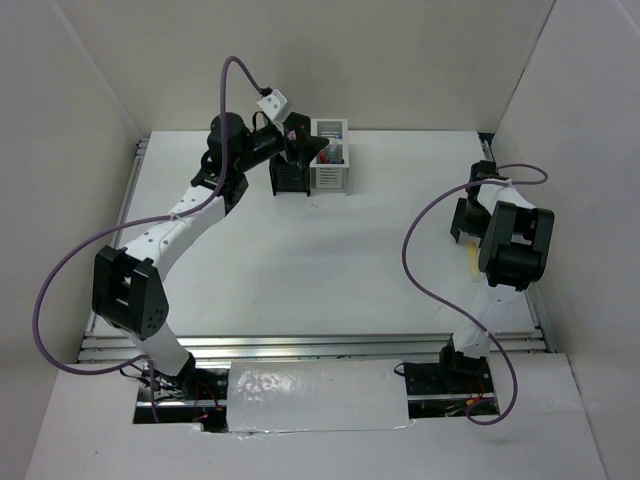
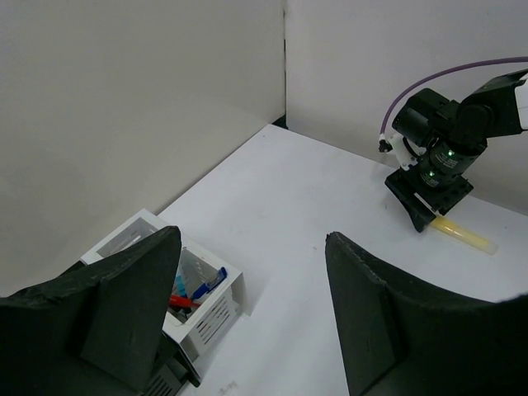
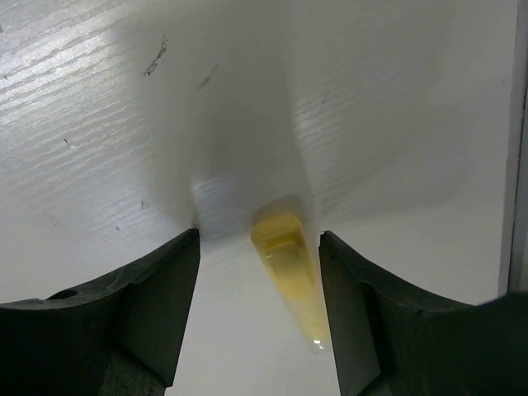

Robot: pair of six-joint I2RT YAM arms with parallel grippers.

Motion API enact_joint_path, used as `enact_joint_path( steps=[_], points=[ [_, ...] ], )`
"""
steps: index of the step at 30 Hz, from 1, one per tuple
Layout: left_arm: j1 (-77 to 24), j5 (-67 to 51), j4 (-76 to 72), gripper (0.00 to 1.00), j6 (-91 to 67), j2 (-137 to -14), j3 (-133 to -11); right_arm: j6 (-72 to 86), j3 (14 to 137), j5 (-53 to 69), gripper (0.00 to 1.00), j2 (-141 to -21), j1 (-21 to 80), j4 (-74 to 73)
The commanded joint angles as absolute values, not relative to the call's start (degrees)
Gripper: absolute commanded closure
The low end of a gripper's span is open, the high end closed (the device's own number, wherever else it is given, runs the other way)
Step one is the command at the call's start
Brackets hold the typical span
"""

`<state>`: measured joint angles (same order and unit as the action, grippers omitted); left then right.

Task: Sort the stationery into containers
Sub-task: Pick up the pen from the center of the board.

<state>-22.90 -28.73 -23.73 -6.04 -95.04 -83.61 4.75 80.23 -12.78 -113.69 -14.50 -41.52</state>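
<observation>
Left gripper hovers above white box, jaws spread, nothing between. Black box joined to white box on its left-arm side. Red pen and blue pen sit inside white box. Yellow marker lies on worktop, well apart from white box, toward right arm. Right gripper low over marker, jaws spread either side, not pinching.

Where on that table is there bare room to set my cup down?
The wide middle of the table, from the black box and white box to the near edge, is bare. Crowded: those boxes, under the left gripper, and the right edge, where the right gripper straddles a yellow marker.
</observation>
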Motion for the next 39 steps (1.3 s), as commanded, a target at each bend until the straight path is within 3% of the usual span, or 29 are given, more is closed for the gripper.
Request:
enact_joint_path(
  steps=[1, 25, 27, 30, 31, 33, 39],
  points=[
    [-22.76, -29.97, -27.42, 0.17, -6.06, -92.37, -84.2, 2.56, 80.42, -13.36, 0.36, -110.56, -14.85, -43.94],
    [-22.15, -32.08, -23.65, 0.13, -2.82, -87.9, -80.78, -5.36, 89.82, -7.56, 0.58, -120.14, -16.26, -51.94],
    [-21.97, -31.82, -22.77, 0.13, -2.38, -87.19, -80.16, -5.54, 90.17, -7.47, 0.63, -120.41, -16.35, -52.29],
    [-20.75, -31.82, -22.41, 0.12, -2.55, -85.78, -78.93, -5.54, 91.14, -7.3, 0.92, -121.11, -15.91, -53.35],
    [-20.57, -31.82, -22.33, 0.12, -2.64, -85.17, -78.4, -5.45, 91.4, -7.12, 0.95, -121.03, -15.73, -53.87],
    [-19.78, -31.64, -21.8, 0.12, -3.07, -84.38, -78.05, -5.45, 91.67, -6.68, 1.0, -120.33, -15.03, -54.31],
    [-16.97, -31.55, -22.06, 0.1, -6.06, -80.87, -74.62, -4.92, 95.27, -0.63, 1.0, -113.84, -10.91, -55.37]
  ],
)
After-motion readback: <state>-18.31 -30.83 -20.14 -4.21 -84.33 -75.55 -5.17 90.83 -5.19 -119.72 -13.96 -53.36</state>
